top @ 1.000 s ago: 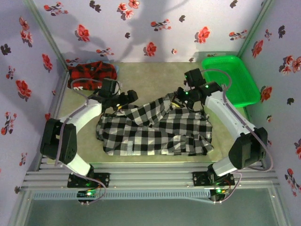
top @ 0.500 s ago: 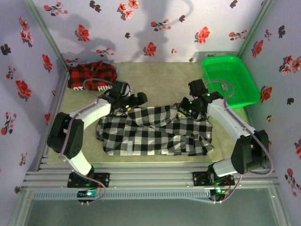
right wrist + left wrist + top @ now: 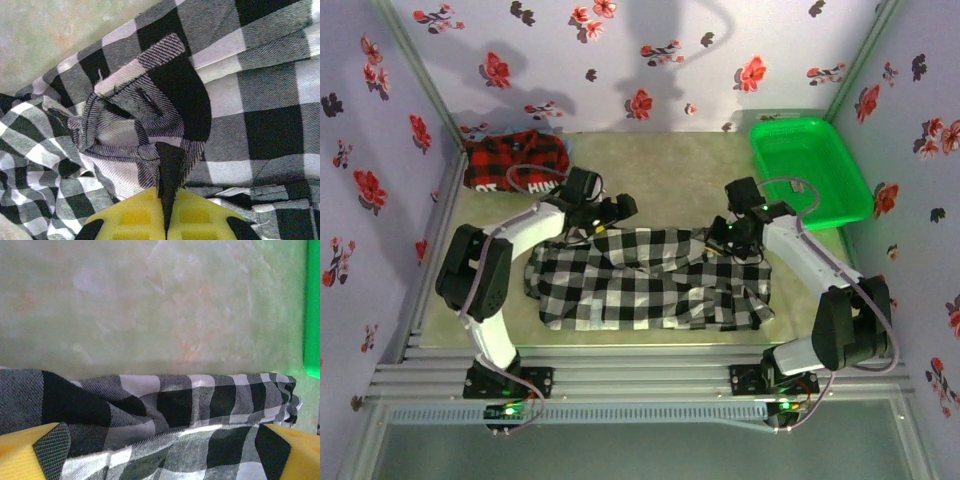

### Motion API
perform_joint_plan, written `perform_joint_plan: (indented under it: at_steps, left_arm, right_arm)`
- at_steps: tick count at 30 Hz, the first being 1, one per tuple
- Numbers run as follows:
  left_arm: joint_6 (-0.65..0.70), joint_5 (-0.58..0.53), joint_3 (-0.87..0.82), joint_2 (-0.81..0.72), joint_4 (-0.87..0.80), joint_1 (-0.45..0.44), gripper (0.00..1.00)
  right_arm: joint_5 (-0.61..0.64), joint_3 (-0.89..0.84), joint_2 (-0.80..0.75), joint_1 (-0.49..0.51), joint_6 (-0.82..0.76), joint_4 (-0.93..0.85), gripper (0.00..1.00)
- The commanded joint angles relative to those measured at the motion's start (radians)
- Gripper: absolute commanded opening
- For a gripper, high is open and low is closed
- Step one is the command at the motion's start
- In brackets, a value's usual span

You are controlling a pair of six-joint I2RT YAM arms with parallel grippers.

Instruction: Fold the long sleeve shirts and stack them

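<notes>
Checked cloth lies crumpled at the middle of the surface [image 3: 650, 165]: this is the checked shirt [image 3: 650, 285], spread between your two arms. Your right pincer [image 3: 166, 220] is closed on a pinched fold of this shirt, near its far right edge. Your left pincer [image 3: 620, 208] stands wide open at the shirt's far left edge, with cloth showing between its yellow fingers [image 3: 25, 452], and grips nothing. The red shirt [image 3: 515, 160] lies in the far left corner, well apart. The basket [image 3: 810, 165] sits at the far right.
</notes>
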Motion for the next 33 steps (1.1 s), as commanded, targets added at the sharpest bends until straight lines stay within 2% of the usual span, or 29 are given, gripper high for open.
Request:
perform_joint_plan:
  at_steps: [1, 11, 21, 33]
  left_arm:
    - [0.014, 0.008, 0.059, 0.025, -0.022, 0.009, 0.98]
    - [0.012, 0.019, 0.107, 0.032, -0.042, 0.023, 0.99]
    - [-0.014, 0.054, 0.054, 0.010, -0.047, 0.017, 0.99]
    - [-0.030, 0.051, 0.065, 0.059, -0.042, 0.007, 0.99]
  right_arm:
    - [0.029, -0.020, 0.007, -0.016, -0.040, -0.010, 0.05]
    - [0.040, -0.055, 0.041, -0.043, -0.071, 0.023, 0.05]
    - [0.065, -0.080, 0.082, -0.061, -0.117, 0.100, 0.05]
    - [0.089, -0.117, 0.102, -0.089, -0.153, 0.124, 0.07]
